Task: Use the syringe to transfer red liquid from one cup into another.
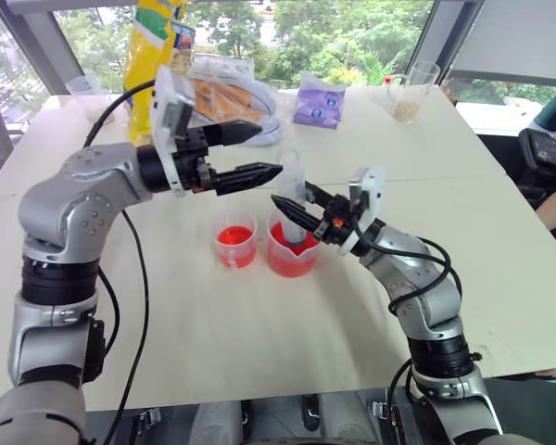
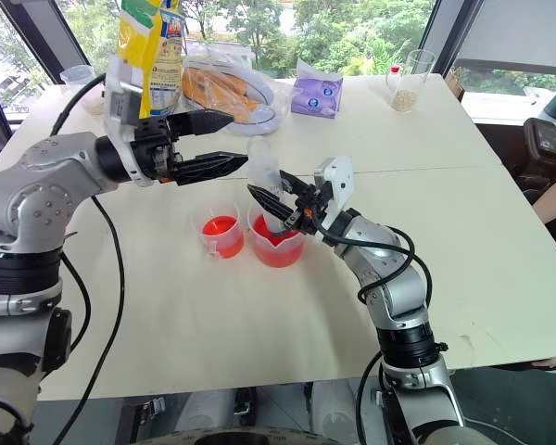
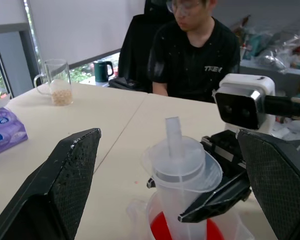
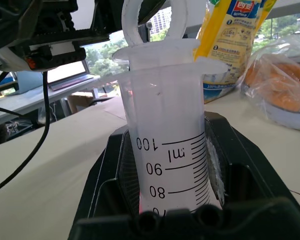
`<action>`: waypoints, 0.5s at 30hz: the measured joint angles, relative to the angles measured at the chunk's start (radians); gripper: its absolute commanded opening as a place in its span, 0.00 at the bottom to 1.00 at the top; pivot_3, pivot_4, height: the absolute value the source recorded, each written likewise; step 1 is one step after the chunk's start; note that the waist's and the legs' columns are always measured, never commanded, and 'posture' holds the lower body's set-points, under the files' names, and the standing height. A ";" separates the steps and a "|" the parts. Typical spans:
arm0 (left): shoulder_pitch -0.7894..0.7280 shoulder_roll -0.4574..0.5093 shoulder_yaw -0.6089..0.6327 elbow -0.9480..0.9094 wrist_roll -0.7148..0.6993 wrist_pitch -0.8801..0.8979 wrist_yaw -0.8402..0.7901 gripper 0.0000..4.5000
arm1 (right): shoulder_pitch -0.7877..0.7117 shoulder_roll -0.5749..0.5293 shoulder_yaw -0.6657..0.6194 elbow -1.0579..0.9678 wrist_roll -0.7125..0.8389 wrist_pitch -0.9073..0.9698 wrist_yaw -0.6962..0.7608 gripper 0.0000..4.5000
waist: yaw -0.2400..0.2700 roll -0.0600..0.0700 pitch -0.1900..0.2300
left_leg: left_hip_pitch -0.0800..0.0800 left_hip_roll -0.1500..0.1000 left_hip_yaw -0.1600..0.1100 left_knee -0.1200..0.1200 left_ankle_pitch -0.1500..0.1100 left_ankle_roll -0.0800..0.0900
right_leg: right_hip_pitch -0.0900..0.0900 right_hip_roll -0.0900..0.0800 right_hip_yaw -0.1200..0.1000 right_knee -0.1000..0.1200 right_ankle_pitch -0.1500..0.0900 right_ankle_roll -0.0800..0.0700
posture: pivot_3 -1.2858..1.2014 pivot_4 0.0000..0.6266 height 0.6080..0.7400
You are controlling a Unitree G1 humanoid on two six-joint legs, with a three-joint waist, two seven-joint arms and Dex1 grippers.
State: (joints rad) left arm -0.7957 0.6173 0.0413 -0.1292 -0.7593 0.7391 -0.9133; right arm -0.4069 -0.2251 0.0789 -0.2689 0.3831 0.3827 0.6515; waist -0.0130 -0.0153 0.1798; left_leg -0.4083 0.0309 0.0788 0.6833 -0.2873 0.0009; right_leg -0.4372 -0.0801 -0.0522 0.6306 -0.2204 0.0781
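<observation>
Currently right tool (image 1: 295,206) clamped on clear ribbed-scale syringe (image 2: 264,181), upright in spouted beaker (image 1: 293,255) of translucent red liquid (image 1: 287,260); left tool (image 1: 269,151) fingers spread apart.

— What holds everything up?

— A big pale table (image 1: 213,352).

— What sits in the middle?

— A small cup (image 1: 235,243) with red liquid (image 1: 233,236), and at its 3 o'clock, just beside it, a wider beaker (image 1: 292,255) with red too.

— And far back?

— At 11 o'clock a yellow bag (image 1: 153,46) and at 12 o'clock a purple packet (image 1: 319,102). At 2 o'clock, a glass with beige grains (image 1: 408,93).
</observation>
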 measured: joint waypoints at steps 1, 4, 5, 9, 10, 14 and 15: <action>-0.003 -0.007 -0.007 0.004 0.006 0.000 0.000 1.00 | 0.000 0.000 0.001 0.000 -0.003 -0.001 0.000 0.31 | 0.000 0.000 0.000 | 0.000 0.000 0.000 0.000 0.000 0.000 | 0.000 0.000 0.000 0.000 0.000 0.000 | 0.52 0.24 1.00; -0.010 -0.038 -0.029 0.010 0.015 0.000 0.000 1.00 | 0.001 -0.001 0.011 0.000 -0.008 -0.007 0.000 0.31 | 0.001 0.000 0.000 | 0.000 0.000 0.000 0.000 0.000 0.000 | 0.000 0.000 0.000 0.000 0.000 0.000 | 0.52 0.24 1.00; -0.011 -0.043 -0.032 0.010 0.017 0.000 -0.001 1.00 | 0.001 -0.001 0.015 0.000 -0.008 -0.008 0.001 0.31 | 0.001 0.000 0.000 | 0.000 0.000 0.000 0.000 0.000 0.000 | 0.000 0.000 0.000 0.000 0.000 0.000 | 0.52 0.24 1.00; -0.014 -0.058 -0.044 0.009 0.027 0.000 -0.003 0.71 | 0.001 -0.004 0.015 0.000 -0.009 -0.012 0.001 0.31 | 0.000 0.000 0.000 | 0.000 0.000 0.000 0.000 0.000 0.000 | 0.000 0.000 0.000 0.000 0.000 0.000 | 0.52 0.24 1.00; -0.014 -0.061 -0.048 0.009 0.029 0.000 -0.004 0.59 | 0.001 -0.006 0.015 0.000 -0.010 -0.014 0.001 0.31 | 0.000 0.000 0.000 | 0.000 0.000 0.000 0.000 0.000 0.000 | 0.000 0.000 0.000 0.000 0.000 0.000 | 0.52 0.24 1.00; -0.014 -0.067 -0.058 0.009 0.031 0.002 -0.014 0.16 | 0.001 -0.011 0.018 0.000 -0.014 -0.018 0.001 0.31 | 0.000 0.000 0.000 | 0.000 0.000 0.000 0.000 0.000 0.000 | 0.000 0.000 0.000 0.000 0.000 0.000 | 0.52 0.24 1.00; -0.014 -0.064 -0.057 0.010 0.033 0.006 -0.012 0.07 | 0.001 -0.014 0.021 -0.003 -0.014 -0.020 0.004 0.31 | 0.000 0.000 0.000 | 0.000 0.000 0.000 0.000 0.000 0.000 | 0.000 0.000 0.000 0.000 0.000 0.000 | 0.52 0.24 1.00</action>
State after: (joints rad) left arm -0.8095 0.5534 -0.0155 -0.1192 -0.7262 0.7455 -0.9256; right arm -0.4057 -0.2388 0.0994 -0.2715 0.3695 0.3625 0.6552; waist -0.0132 -0.0153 0.1798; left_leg -0.4083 0.0309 0.0786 0.6834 -0.2873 0.0009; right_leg -0.4372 -0.0801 -0.0521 0.6307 -0.2204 0.0781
